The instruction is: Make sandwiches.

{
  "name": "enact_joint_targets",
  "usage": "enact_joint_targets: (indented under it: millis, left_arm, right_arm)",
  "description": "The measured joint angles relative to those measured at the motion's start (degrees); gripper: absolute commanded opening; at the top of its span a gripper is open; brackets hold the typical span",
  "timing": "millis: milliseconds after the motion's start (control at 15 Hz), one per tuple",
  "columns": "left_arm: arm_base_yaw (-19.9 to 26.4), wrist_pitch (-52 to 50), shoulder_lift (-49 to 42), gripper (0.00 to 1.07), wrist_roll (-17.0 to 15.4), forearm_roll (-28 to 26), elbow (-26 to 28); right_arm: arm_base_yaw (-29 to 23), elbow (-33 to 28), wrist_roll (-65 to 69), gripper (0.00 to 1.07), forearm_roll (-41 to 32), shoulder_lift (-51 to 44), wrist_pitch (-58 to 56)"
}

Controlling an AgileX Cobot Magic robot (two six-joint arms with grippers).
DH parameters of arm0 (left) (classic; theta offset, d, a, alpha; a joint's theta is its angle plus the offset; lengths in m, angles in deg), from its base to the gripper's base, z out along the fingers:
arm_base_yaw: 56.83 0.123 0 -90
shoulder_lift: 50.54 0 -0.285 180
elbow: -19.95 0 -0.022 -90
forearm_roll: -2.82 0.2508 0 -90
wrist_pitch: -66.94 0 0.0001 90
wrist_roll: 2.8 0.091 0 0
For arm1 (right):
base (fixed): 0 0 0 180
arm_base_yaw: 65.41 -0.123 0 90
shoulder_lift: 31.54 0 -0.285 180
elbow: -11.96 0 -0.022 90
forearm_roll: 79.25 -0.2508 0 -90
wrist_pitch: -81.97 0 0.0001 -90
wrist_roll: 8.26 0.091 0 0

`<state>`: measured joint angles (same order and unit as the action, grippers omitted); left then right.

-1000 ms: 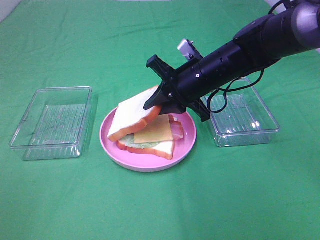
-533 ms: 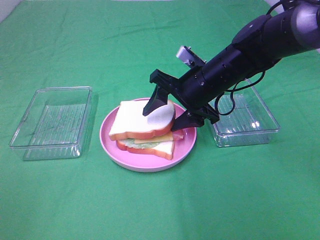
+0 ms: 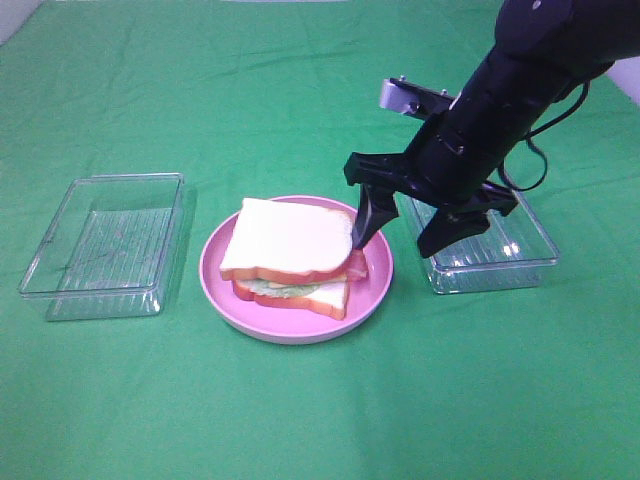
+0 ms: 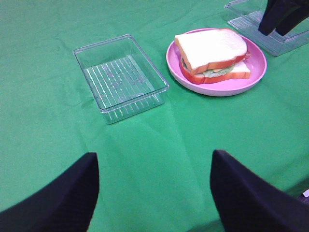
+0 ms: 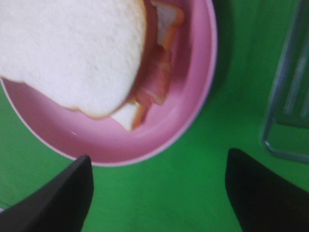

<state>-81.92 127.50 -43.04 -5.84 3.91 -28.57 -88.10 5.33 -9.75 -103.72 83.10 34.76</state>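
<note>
Both my jaws stand spread and empty. My right gripper (image 3: 398, 225) hangs just beside the plate (image 3: 372, 290), between it and the right-hand tray (image 3: 520, 262), touching nothing; my left gripper (image 4: 154, 193) waits well apart over the green cloth (image 3: 300, 410), near the other tray (image 3: 100, 240). On the plate sits the sandwich (image 3: 295, 255): top bread slice (image 3: 285, 235) lying flat, lettuce (image 3: 275, 287) and bacon (image 3: 357, 266) peeking from under it. I judge stacking finished, so my job is a clean retreat: lift straight up, jaws wide, clear of the crust and tray rim. A brush against either could shift the top slice.
</note>
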Motion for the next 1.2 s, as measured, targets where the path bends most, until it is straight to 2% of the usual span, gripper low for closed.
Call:
enact_joint_targets:
  millis: [67,200,267,333,467,600,733,867,933,1067,1200]
  left_arm:
    - [0.0,0.0,0.0,0.64,0.0,0.0,0.0]
    - [0.0,0.0,0.0,0.64,0.0,0.0,0.0]
    - [0.0,0.0,0.0,0.64,0.0,0.0,0.0]
    - [0.0,0.0,0.0,0.64,0.0,0.0,0.0]
    - [0.0,0.0,0.0,0.64,0.4,-0.1,0.0]
    - [0.0,0.0,0.0,0.64,2.3,-1.1,0.0]
    - [0.0,0.0,0.0,0.64,3.0,-1.5,0.0]
    - [0.0,0.0,0.0,0.64,3.0,-1.5,0.0]
    - [0.0,0.0,0.0,0.64,3.0,-1.5,0.0]
    - [0.0,0.0,0.0,0.64,3.0,-1.5,0.0]
    - [0.0,0.0,0.0,0.64,3.0,-1.5,0.0]
  right_arm:
    - [0.0,-0.5,1.1,0.72,4.1,-2.4,-2.4]
    - [0.0,-7.4,3.0,0.72,13.0,-13.5,-4.9]
    - [0.0,-7.4,3.0,0.72,13.0,-13.5,-4.9]
    - [0.0,-10.8,3.0,0.72,14.9,-19.3,-5.4]
    - [0.0,-21.1,3.0,0.72,17.6,-35.9,-7.3]
    - [0.0,-27.2,3.0,0.72,19.4,-46.9,-9.2]
    - [0.0,-34.5,3.0,0.72,21.3,-62.5,-13.1]
    - [0.0,-38.2,3.0,0.71,21.8,-71.3,-14.4]
    - [0.0,-38.2,3.0,0.71,21.8,-71.3,-14.4]
    - [0.0,-41.3,0.7,0.71,21.3,-88.4,-14.4]
    - [0.0,-41.3,-1.1,0.71,21.1,-91.4,-14.4]
